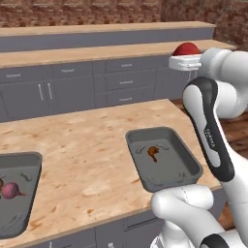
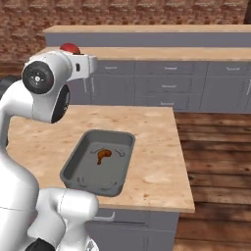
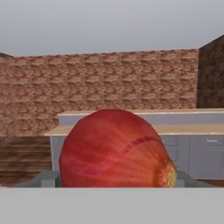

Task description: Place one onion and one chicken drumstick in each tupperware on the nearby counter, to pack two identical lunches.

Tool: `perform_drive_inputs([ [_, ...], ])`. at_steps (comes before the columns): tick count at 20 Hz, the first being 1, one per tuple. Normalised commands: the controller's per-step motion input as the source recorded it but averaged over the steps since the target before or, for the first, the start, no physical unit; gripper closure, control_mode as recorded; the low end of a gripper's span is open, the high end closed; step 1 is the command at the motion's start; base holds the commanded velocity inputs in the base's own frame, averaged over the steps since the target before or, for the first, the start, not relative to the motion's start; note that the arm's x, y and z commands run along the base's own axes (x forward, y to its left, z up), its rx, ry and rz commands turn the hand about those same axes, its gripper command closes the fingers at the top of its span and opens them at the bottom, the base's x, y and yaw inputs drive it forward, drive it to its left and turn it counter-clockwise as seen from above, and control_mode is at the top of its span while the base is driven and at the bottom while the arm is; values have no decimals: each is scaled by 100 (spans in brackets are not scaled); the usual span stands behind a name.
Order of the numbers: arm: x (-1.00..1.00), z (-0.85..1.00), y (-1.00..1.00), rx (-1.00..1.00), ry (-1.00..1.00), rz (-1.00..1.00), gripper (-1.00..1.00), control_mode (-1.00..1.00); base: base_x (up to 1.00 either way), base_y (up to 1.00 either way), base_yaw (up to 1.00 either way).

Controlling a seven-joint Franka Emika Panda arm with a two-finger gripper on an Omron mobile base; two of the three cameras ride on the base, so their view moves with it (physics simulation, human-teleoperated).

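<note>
My gripper (image 3: 116,177) is shut on a bright red onion (image 3: 114,148), held high above the right end of the counter (image 1: 87,145). The same onion (image 1: 186,48) peeks over my white hand, and also shows in the right base view (image 2: 70,47). Below it, the right tupperware (image 1: 193,160) holds one chicken drumstick (image 1: 153,153). That tray (image 2: 74,162) and drumstick (image 2: 103,156) show in the right base view too. The left tupperware (image 1: 24,156) holds a duller maroon onion (image 1: 12,190) with an orange-brown piece (image 1: 1,184) at the frame edge.
A longer wood-topped counter (image 1: 97,52) over grey drawers runs along the brick wall behind. Wooden floor (image 2: 215,147) lies to the right of the near counter. My white arm (image 1: 213,135) rises beside the right tray's near corner.
</note>
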Motion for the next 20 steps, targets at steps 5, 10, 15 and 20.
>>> perform_drive_inputs([
  [5, -6, -12, -4, -7, 25, -3, 100, -100, 0, 0, 0],
  [10, -56, -26, -21, -9, 40, -1, 100, -100, 0, 0, 0],
  [15, -61, -48, -13, -11, 45, 0, 100, -100, 0, 0, 0],
  [20, -67, -86, -1, -12, 32, 0, 100, -100, 0, 0, 0],
])
